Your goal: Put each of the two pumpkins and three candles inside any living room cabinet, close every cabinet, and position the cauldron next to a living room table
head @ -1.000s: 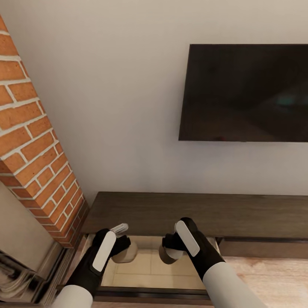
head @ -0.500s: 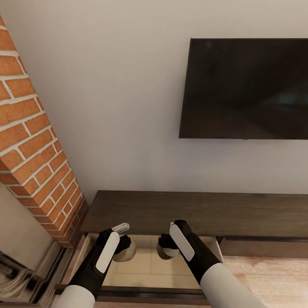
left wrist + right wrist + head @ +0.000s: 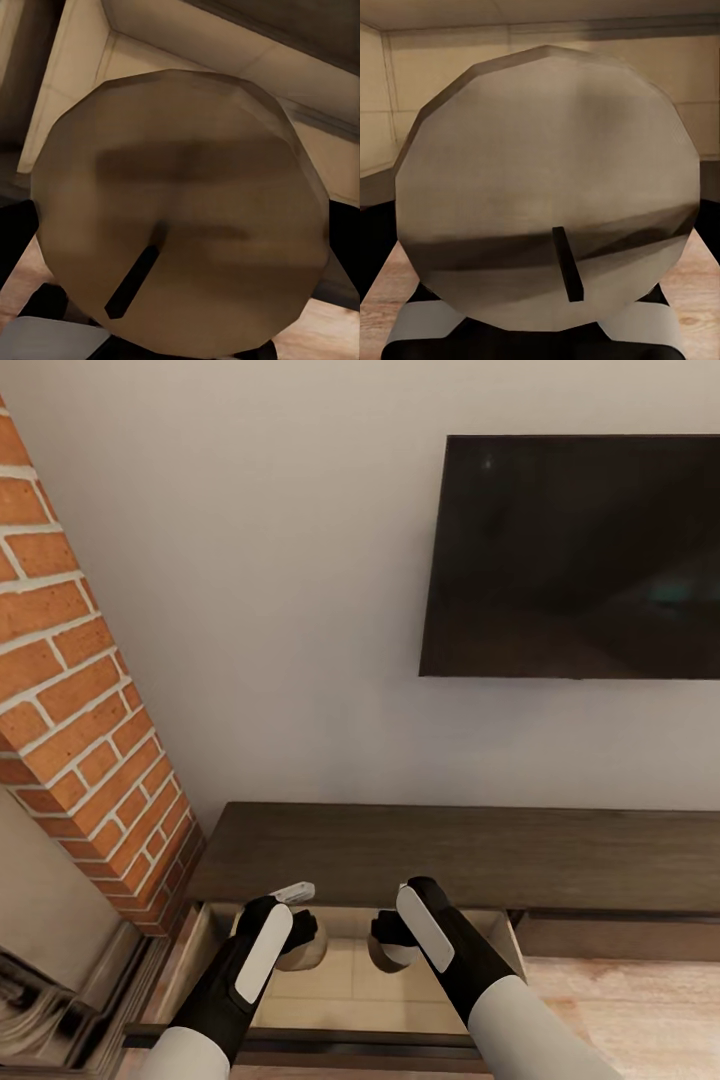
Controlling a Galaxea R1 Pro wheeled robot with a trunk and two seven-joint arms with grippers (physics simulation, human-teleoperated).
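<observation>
Both grippers hang over the pulled-out drawer [image 3: 205,945] of the cabinet [image 3: 460,855], each clamped on a candle. Left gripper [image 3: 298,930] holds the left candle [image 3: 302,954] between its fingers, over the drawer's pale floor near its left wall. At the left wrist camera this candle [image 3: 180,210] presents its round tan end face with a dark wick, the drawer's cream corner behind it. Right gripper [image 3: 395,938] grips the right candle [image 3: 385,957], which sits beside the left one, apart from it, closer to the drawer's middle. From the right wrist camera its candle [image 3: 547,195] shows a grey-beige disc with a short dark wick, the drawer's back wall beyond. Both candles are below the cabinet's flat top edge and inside the drawer's opening; whether they touch the drawer floor cannot be told. A brick column [image 3: 80,710] stands to the left of the cabinet, and a dark television [image 3: 570,555] is mounted on the wall above the cabinet's right part.
</observation>
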